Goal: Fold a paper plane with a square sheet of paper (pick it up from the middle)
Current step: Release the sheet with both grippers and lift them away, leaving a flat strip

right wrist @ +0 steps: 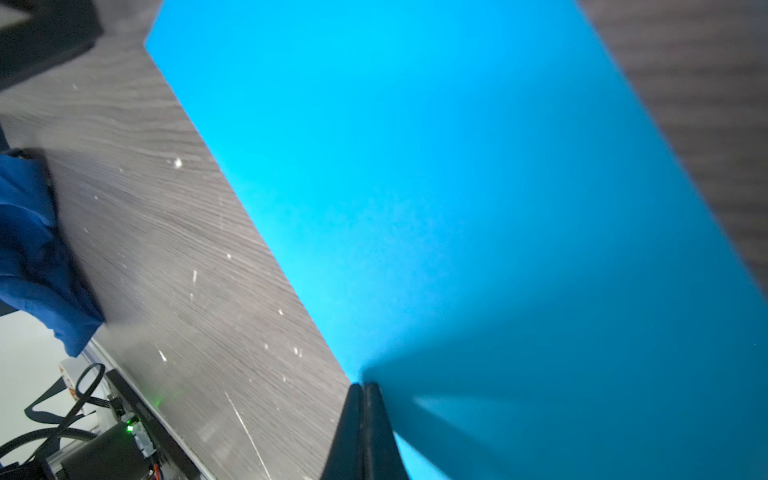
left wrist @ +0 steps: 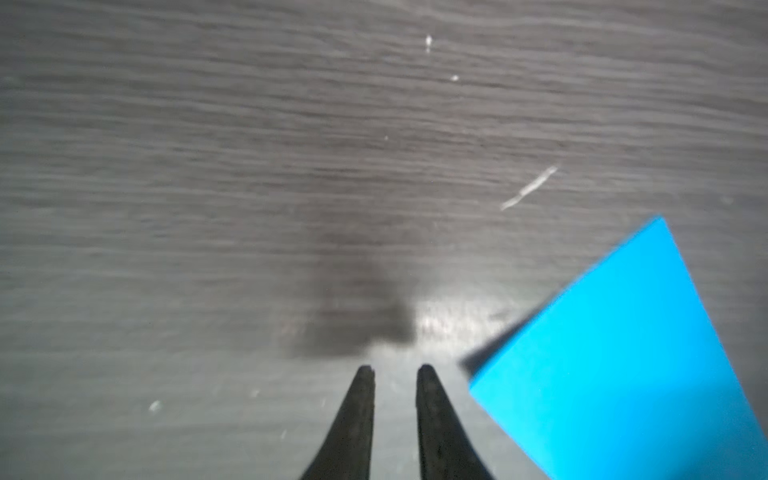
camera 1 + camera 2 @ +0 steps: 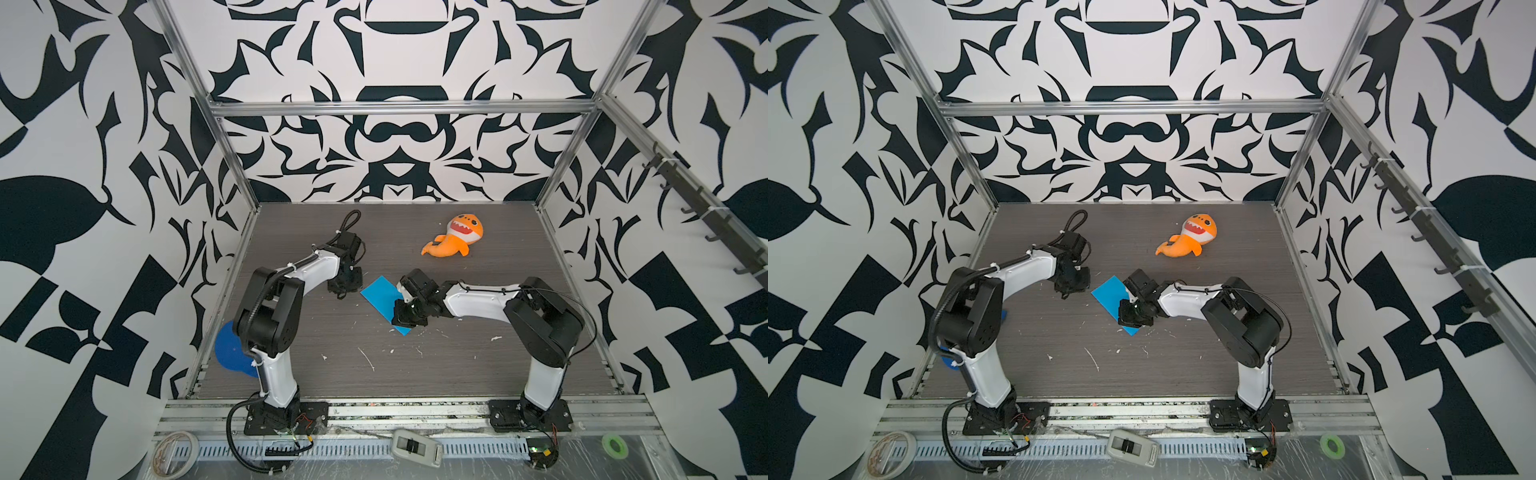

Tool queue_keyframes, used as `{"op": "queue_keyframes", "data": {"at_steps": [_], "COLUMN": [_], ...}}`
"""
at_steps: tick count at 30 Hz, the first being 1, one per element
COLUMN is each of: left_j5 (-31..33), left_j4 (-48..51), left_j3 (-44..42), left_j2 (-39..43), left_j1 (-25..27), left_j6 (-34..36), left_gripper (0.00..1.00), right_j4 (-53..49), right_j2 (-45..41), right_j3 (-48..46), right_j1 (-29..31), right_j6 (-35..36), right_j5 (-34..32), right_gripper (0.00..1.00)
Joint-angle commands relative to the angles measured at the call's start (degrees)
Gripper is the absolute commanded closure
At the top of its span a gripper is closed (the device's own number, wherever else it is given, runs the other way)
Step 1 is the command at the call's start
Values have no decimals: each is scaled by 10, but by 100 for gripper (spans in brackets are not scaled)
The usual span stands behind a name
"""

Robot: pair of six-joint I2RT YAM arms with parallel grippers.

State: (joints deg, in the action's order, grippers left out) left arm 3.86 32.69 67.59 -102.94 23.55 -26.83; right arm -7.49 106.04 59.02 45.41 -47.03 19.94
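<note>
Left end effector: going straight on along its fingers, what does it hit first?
Likely the bare table, ahead of the left end effector; the square sheet of paper lies off to one side of that line.

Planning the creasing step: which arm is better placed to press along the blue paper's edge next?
Right, probably. The right gripper is shut with its tips at the square sheet of paper, on its edge; the left gripper, jaws slightly parted, hangs over bare table beside a corner.

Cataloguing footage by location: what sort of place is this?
Probably a lab robot test cell: two white-and-black robot arms bolted to a metal base rail, a silver aluminium frame, and black-and-white patterned wall panels enclosing a dark wood-grain tabletop.
</note>
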Motion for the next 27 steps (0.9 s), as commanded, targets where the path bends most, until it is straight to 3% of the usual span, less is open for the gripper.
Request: {"op": "queue_keyframes", "data": {"at_steps": [1,8,11,19,22,27], "left_j5": [-20,-49,-49,-49,-52,-46], "left_j4": [-32,-118,-130,-136,-143,-137], "left_j3": [-45,-165,-193,-233,-246,-253], "left_j2": [89,207,235,265,275,288], "left_j1": [2,-2,-9,-13,-14,-15], "left_j6": [-77,-183,-206,-211,-200,-196], "left_gripper": [70,49,40,18,9,3], "right_j4": [37,-34,-97,-142,-148,-133], "right_j2": [-39,-7,43,144,167,179], "right_j3": [28,100,176,304,327,309], "right_j1": [-2,-18,-22,-23,-28,-49], "right_j6": [5,86,134,164,165,142], "right_j5": [-17,-35,-40,-32,-34,-42], "right_gripper": [97,75,75,75,74,71]}}
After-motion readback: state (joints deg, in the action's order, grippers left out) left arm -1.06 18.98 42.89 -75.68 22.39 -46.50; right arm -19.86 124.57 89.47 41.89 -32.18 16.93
